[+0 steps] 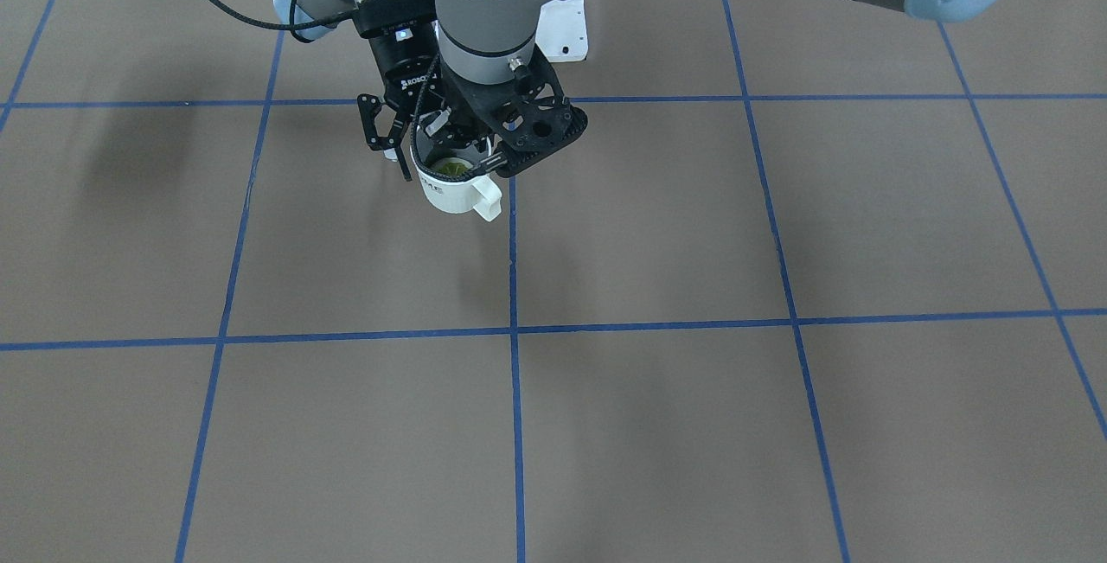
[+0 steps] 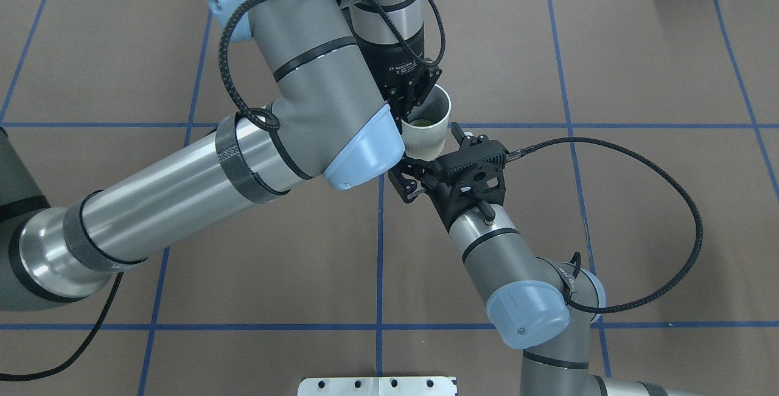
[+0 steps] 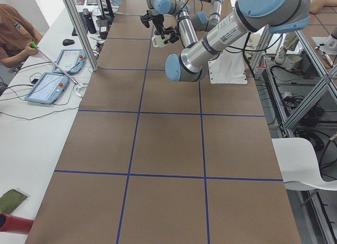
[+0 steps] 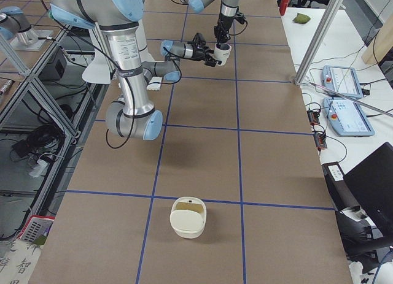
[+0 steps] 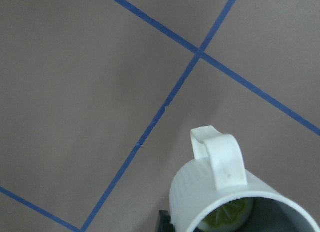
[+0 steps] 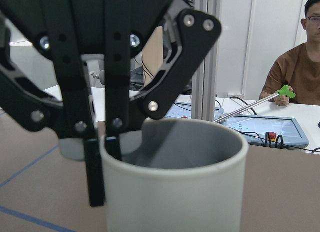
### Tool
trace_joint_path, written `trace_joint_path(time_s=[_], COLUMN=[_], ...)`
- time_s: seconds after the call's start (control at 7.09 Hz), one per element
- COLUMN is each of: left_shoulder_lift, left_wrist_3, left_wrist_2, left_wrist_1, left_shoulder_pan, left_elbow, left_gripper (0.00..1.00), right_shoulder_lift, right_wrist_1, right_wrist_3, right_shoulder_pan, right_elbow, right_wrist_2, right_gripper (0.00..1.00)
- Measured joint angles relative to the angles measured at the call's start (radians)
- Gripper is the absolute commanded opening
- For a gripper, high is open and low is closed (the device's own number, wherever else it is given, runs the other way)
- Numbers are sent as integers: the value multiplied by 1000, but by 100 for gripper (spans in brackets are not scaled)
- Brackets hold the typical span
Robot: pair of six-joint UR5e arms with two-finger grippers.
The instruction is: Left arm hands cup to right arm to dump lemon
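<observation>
The cream-white cup (image 2: 428,140) hangs above the brown table, its squared handle (image 1: 487,198) towards the front-facing camera. The yellow-green lemon (image 2: 421,121) lies inside it and also shows in the left wrist view (image 5: 227,218). My left gripper (image 2: 411,104), the slim black one that comes straight down, is shut on the cup's rim, one finger inside and one outside (image 6: 95,167). My right gripper (image 2: 429,154), under the perforated black plate, reaches in level from the robot's side. Its fingers stand on either side of the cup's body; whether they press on it does not show.
A white lidded container (image 4: 188,217) stands alone on the table towards the right end. The white base plate (image 2: 377,385) lies at the robot's edge. Beyond the far edge are a frame post (image 3: 79,33), tablets (image 3: 47,87) and a seated person (image 6: 300,66) with a green-tipped stick.
</observation>
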Motion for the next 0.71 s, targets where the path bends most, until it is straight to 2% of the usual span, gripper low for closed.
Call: trace_joint_path(time_s=[0.71], left_shoulder_lift=[-4], left_wrist_3=[-2], left_wrist_2=[-1], left_wrist_1=[2], left_shoulder_pan=[15], left_elbow=[-2], left_gripper=[0], right_shoulder_lift=[-1], right_wrist_1=[1], right_wrist_3=[7], right_shoulder_pan=[-8], right_elbow=[-7], right_wrist_2=[-6], right_gripper=[98])
